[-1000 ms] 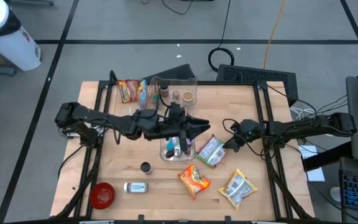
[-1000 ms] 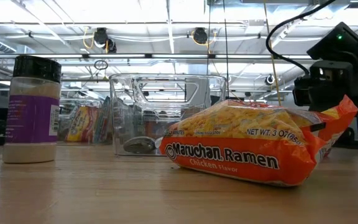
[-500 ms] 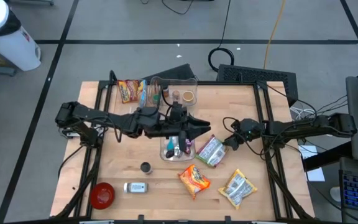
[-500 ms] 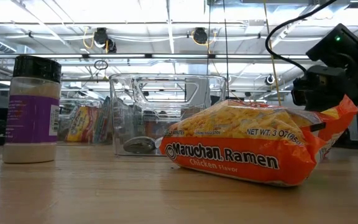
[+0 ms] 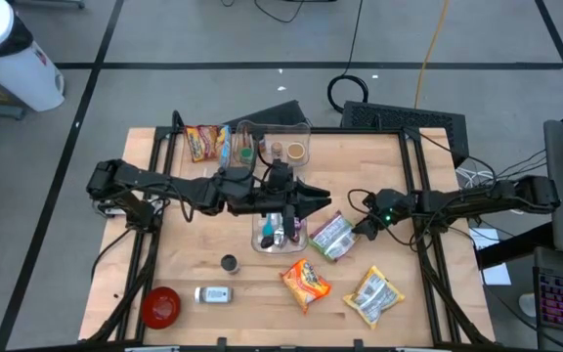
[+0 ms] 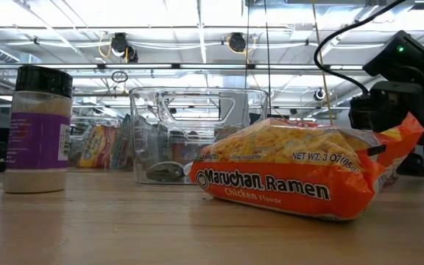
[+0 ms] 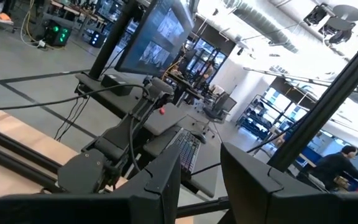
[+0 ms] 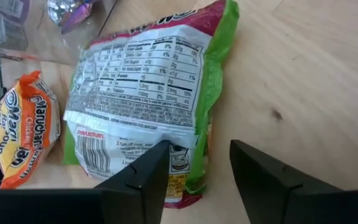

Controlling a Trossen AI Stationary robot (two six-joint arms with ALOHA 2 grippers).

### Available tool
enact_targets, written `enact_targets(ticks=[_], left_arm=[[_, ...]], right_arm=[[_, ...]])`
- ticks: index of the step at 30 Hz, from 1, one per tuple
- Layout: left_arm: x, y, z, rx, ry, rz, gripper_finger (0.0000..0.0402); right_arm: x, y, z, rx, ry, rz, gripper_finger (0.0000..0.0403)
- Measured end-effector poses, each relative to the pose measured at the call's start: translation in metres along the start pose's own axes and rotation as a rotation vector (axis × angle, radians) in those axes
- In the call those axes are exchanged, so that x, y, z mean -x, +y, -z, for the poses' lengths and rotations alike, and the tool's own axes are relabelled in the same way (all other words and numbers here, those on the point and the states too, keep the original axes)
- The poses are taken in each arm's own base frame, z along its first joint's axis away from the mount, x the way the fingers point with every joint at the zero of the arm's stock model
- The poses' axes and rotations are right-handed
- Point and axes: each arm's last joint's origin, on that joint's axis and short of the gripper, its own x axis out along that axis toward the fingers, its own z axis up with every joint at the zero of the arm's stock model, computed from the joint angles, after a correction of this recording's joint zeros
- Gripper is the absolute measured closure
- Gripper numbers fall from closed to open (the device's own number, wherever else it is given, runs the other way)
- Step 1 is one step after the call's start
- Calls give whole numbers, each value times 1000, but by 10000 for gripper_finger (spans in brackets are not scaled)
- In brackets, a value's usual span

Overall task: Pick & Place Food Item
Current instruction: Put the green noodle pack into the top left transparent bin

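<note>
fingers first: my right gripper (image 8: 197, 171) has them parted around the near corner of the green-edged ramen packet (image 8: 142, 99) that lies flat on the bench (image 8: 291, 74), label side down so the nutrition panel faces up. in the high view that right gripper (image 5: 368, 228) sits just beside the packet (image 5: 331, 238), not touching as far as i can tell. i judge this is the approach: the gap is set ready to take the packet's near edge, which is the thin, easy part of a soft bag.

my left gripper (image 5: 323, 201) hangs over the clear bin (image 5: 280, 232) in the middle of the bench, its wrist camera looking out into the room. its fingers (image 7: 160, 180) stand a narrow way apart and i see nothing in them. i read it as waiting above the drop spot, out of the right arm's way.

the orange maruchan ramen (image 5: 306, 282) lies nearer the front edge, close to the low camera, with another packet (image 5: 374, 295) to its side. both are well clear of the right arm's line.
</note>
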Motion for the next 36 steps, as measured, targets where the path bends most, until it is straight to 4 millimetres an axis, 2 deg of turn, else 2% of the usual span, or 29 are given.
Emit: enact_targets(ticks=[4,9,10,16,22,30,33,36], left_arm=[[0,2,-1,-1,-2,-6,282],[-1,4,-3,3,-10,-18,282],[-1,5,-3,3,-11,-19,282],[-1,6,-4,9,-14,-24,282],[-1,8,-4,4,-14,-28,282],[-3,25,-9,13,29,-56,282],[-4,30,-13,4,47,-41,282],[-4,29,-23,-49,135,-74,282]], right_arm=[[0,0,1,12,13,-2,288],[0,1,1,37,10,-15,383],[0,2,0,48,1,-26,393],[2,15,-11,80,-77,-102,401],[15,51,-38,249,-128,-174,402],[58,107,-73,567,-87,-132,403],[73,120,-79,634,-68,-116,403],[87,131,-85,675,-66,-130,403]])
